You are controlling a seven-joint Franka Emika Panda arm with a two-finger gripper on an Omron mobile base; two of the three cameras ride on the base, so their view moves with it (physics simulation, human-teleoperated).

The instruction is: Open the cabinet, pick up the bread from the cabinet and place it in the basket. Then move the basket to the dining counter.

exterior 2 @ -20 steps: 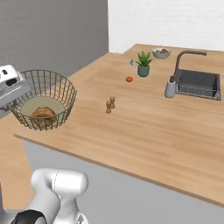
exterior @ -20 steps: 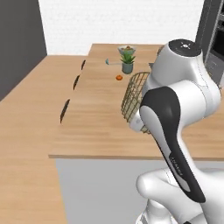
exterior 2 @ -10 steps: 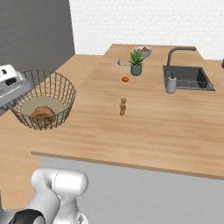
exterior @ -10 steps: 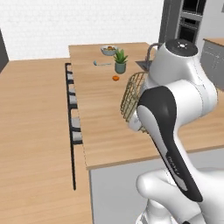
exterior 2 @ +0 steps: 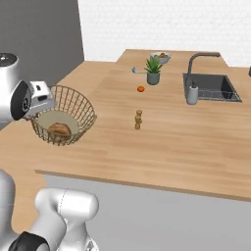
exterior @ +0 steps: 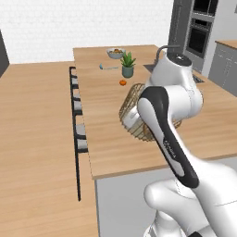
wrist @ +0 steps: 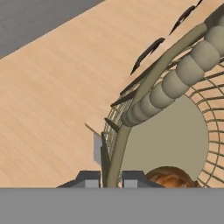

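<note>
We see the basket [exterior 2: 62, 116] held up at its near-left rim by the gripper [exterior 2: 43, 98], above the near-left corner of the dining desk [exterior 2: 162, 132]. In the right base view the white hand meets the wire rim from the left, and the basket looks slightly tilted, though we cannot tell whether its base touches the wood.

In the hand view the jaws are closed on the basket's rim [wrist: 114, 153]: the thin wire runs straight up between the two dark fingertips [wrist: 89, 178], which sit tight on either side of it. The bread [exterior 2: 60, 129], a brown loaf, lies inside the basket on its beige disc base, and from the hand camera we see it just right of the fingertips [wrist: 170, 177].

In the left base view the basket [exterior: 133, 112] shows partly behind the arm's white upper link, over the desk's light wood top [exterior: 106, 125].

Farther along the desk stand two small wooden shakers [exterior 2: 138, 119], an orange fruit [exterior 2: 141, 89], a potted plant [exterior 2: 153, 70] and, at the far end, a bowl [exterior 2: 161, 57]. To the right sits the sink [exterior 2: 212, 87] with its faucet [exterior 2: 198, 63] and a grey soap dispenser [exterior 2: 191, 93] just beside it. Black stools [exterior: 77, 115] line the desk's left side.
</note>
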